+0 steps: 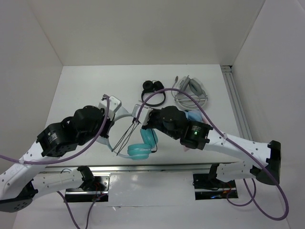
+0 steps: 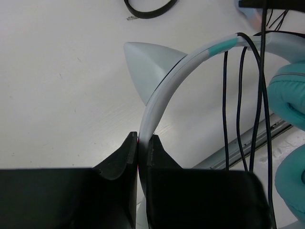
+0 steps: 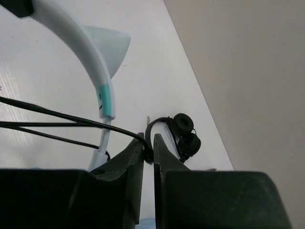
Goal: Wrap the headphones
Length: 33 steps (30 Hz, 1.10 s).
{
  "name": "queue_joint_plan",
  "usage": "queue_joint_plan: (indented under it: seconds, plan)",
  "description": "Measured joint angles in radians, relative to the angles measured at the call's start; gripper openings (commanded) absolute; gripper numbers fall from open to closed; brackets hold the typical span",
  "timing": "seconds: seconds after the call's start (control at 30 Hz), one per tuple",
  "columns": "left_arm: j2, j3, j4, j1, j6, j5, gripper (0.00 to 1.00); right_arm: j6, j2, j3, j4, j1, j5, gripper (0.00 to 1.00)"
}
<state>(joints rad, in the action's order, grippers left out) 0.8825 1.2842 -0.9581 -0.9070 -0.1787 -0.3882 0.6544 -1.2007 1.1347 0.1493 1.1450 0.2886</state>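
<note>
The headphones hang in the air above the table's front middle, teal ear cups [image 1: 143, 145] side by side. Their white headband [image 1: 125, 114] arcs toward the left arm. My left gripper [image 1: 110, 106] is shut on that headband [image 2: 167, 90], just below its pointed ear [image 2: 147, 64]; the fingertips [image 2: 142, 140] pinch the band. Beside it, my right gripper [image 1: 140, 114] is shut on the thin black cable [image 3: 71, 117], nipped between its tips [image 3: 148, 148]. Several cable strands [image 2: 240, 105] run taut across the band toward the cups [image 2: 290, 95].
A small black pair of headphones [image 1: 153, 88] lies behind the grippers, also in the right wrist view [image 3: 183, 133]. A grey-white pair [image 1: 190, 93] sits at the back right. A pale blue cup [image 1: 194, 116] peeks from under the right arm. Metal rails run along the right side [image 1: 236, 102] and the front edge [image 1: 157, 167].
</note>
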Motion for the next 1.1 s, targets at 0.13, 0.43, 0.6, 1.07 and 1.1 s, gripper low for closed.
queue_joint_plan:
  seconds: [0.13, 0.43, 0.6, 1.07, 1.1]
  plan:
    - [0.0, 0.057, -0.008, 0.0, -0.001, -0.019, 0.0, -0.006, 0.0, -0.03, -0.026, -0.041, -0.041, 0.1]
    - [0.0, 0.076, -0.046, 0.0, 0.0, -0.042, 0.0, -0.039, -0.004, -0.055, -0.074, -0.104, -0.117, 0.33]
    - [-0.018, 0.08, -0.112, -0.007, 0.023, -0.019, 0.0, -0.045, -0.004, -0.061, -0.082, -0.169, -0.076, 0.4]
    - [0.001, 0.076, -0.161, -0.01, -0.017, -0.117, 0.0, -0.107, 0.011, -0.064, -0.095, -0.28, 0.0, 0.96]
    - [0.004, 0.071, -0.158, -0.01, -0.031, -0.132, 0.0, -0.127, 0.014, -0.064, -0.098, -0.281, 0.014, 1.0]
